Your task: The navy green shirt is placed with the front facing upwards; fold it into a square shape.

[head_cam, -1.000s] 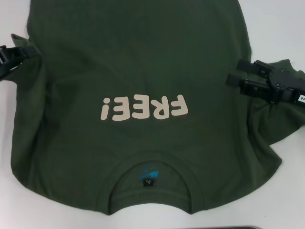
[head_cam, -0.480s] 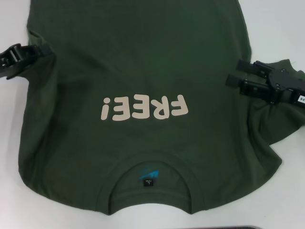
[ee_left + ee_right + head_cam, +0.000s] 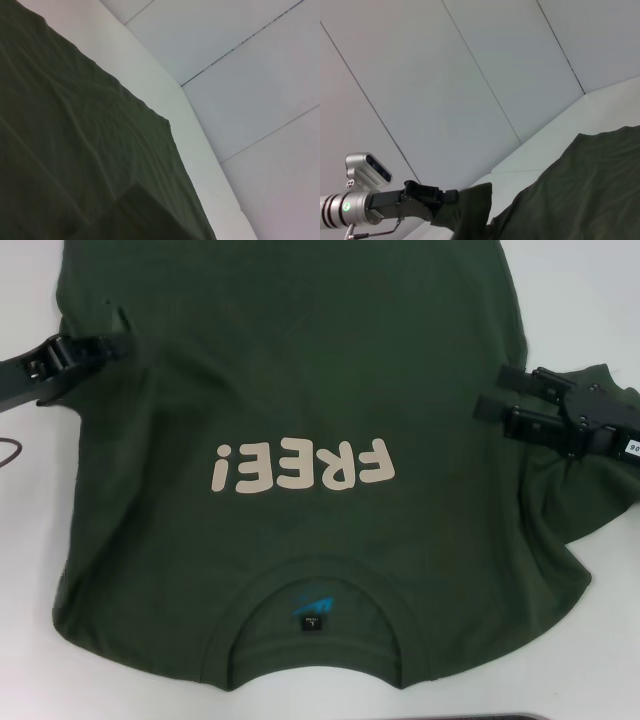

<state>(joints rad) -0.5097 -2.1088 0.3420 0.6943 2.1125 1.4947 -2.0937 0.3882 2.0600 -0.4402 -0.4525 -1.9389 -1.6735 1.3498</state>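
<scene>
left gripper (image 3: 112, 340) pinching left sleeve of the navy green shirt (image 3: 300, 390); carry inward low, flat; right gripper (image 3: 495, 390) spread, idle.

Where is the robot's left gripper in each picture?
Head view: left gripper at the left edge, pinching the navy green shirt by its side.
Left wrist view: not in it; only shirt and wall.
Right wrist view: low at the left, gripping cloth.
Shared landmark: the shirt.
</scene>
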